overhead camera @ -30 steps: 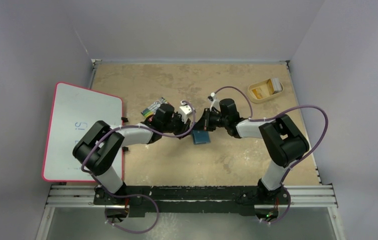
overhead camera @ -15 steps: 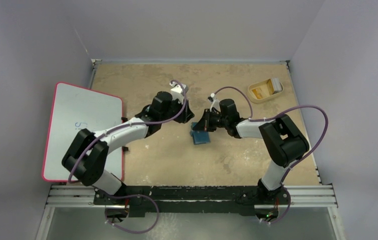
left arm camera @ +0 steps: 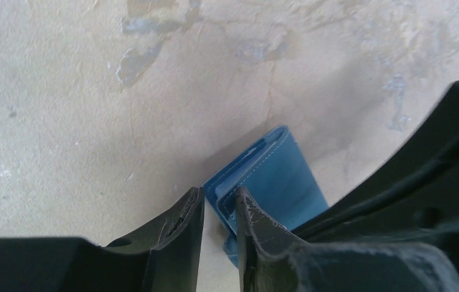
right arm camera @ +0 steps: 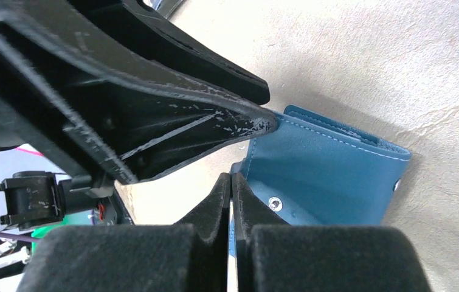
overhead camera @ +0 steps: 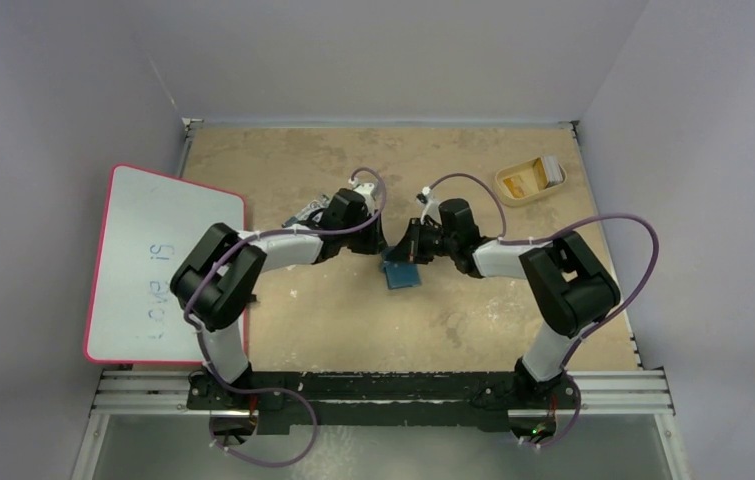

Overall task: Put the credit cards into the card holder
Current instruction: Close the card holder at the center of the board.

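The teal-blue card holder (overhead camera: 403,273) lies partly unfolded at the middle of the table, between both grippers. In the left wrist view my left gripper (left arm camera: 217,198) stands slightly open, and a corner of the card holder (left arm camera: 275,176) lies between its tips. My right gripper (right arm camera: 231,179) is shut on a thin edge of the card holder (right arm camera: 330,176), whose snap stud shows. The left gripper's fingers (right arm camera: 214,115) reach in from the upper left of the right wrist view. The credit cards (overhead camera: 525,181), orange-yellow and whitish, lie in the tan tray (overhead camera: 505,190) at the back right, away from both grippers.
A pink-rimmed whiteboard (overhead camera: 163,260) covers the table's left side. A striped flat pack (overhead camera: 305,212) peeks out behind the left arm. The grey enclosure walls close off the table at the back and on both sides.
The left arm swung away toward the back, then came back down. Its tips now sit at the card holder's left corner. The right gripper has kept its hold without moving.
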`<action>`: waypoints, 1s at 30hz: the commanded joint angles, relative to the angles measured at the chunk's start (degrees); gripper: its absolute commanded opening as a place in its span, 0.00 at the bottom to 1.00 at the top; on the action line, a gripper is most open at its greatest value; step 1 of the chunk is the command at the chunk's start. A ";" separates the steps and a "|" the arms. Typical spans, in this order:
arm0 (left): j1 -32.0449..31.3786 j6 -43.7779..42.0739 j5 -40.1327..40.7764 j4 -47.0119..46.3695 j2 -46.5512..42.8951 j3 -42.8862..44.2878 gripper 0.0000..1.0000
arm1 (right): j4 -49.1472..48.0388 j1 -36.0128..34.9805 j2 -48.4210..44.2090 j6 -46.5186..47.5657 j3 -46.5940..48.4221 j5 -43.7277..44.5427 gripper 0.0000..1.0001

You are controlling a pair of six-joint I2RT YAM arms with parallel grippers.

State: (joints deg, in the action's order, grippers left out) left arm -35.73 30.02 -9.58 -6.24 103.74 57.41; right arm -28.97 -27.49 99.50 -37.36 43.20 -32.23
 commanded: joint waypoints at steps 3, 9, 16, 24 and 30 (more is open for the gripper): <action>0.31 -1.01 3.48 1.94 1.44 2.20 0.22 | 2.06 -0.29 -3.58 2.31 -0.61 1.91 0.00; 0.35 -1.85 3.53 3.52 3.53 3.13 0.20 | 4.06 -0.31 -3.86 3.00 -0.84 3.55 0.00; 0.32 -2.37 4.23 4.16 3.78 3.07 0.20 | 6.64 -0.21 -5.07 5.53 -1.45 8.29 0.00; 0.32 -3.75 4.33 5.99 4.48 3.83 0.20 | 8.64 -0.27 -5.53 7.64 -0.80 11.65 0.00; 0.32 -4.31 3.72 6.32 5.07 4.11 0.20 | 9.14 -0.20 -4.56 9.38 0.00 14.30 0.00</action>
State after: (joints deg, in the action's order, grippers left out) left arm -35.68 27.77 -7.01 -1.74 107.46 60.36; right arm -20.25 -27.64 95.39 -30.74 41.85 -21.89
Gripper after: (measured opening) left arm 0.201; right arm 0.005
